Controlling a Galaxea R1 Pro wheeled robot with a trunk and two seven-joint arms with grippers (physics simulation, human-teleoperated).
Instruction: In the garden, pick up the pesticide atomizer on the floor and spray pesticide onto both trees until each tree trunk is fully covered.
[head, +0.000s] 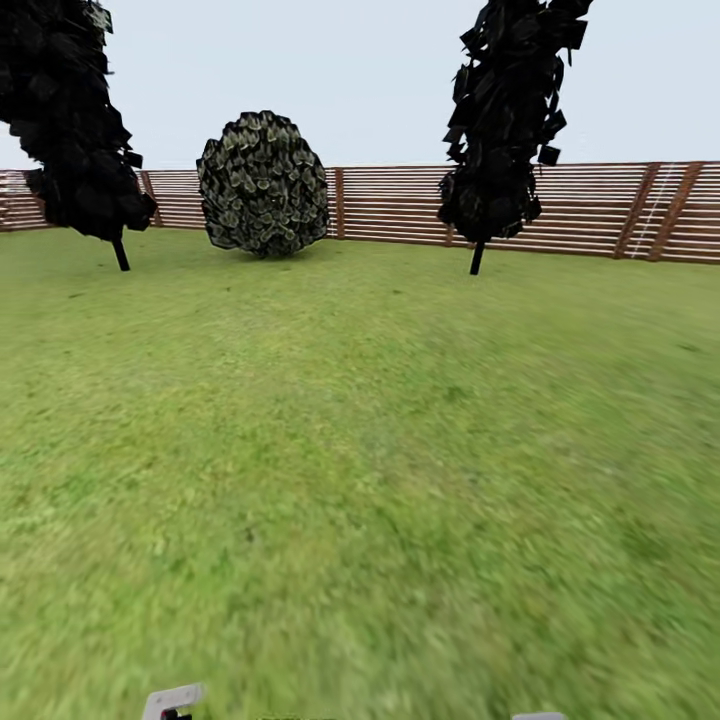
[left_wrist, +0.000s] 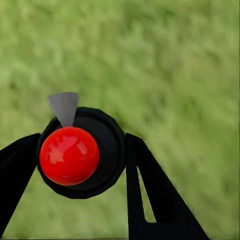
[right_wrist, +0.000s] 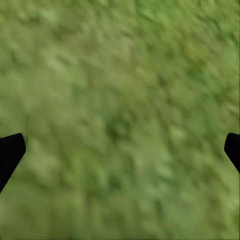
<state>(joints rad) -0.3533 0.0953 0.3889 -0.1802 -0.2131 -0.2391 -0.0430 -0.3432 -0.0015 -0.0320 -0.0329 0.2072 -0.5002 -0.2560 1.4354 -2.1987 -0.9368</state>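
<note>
In the left wrist view, the pesticide atomizer (left_wrist: 70, 156) is seen from above as a round black bottle with a glossy red top and a small grey nozzle. My left gripper (left_wrist: 82, 152) is shut on it, one black finger (left_wrist: 17, 167) on each side, over grass. My right gripper (right_wrist: 120, 147) is open over bare grass, with just its two dark fingertips (right_wrist: 11, 150) showing far apart. The head view looks across the garden lawn (head: 360, 450) to the slatted wooden fence (head: 590, 205). The pale-trunked trees and the concrete floor are out of view.
Two narrow black columnar trees (head: 75, 120) (head: 505, 120) stand ahead at left and right before the fence. A round dark shrub (head: 263, 183) sits between them. Open grass stretches from me to them. Small grey robot parts (head: 172, 700) peek in at the head view's lower edge.
</note>
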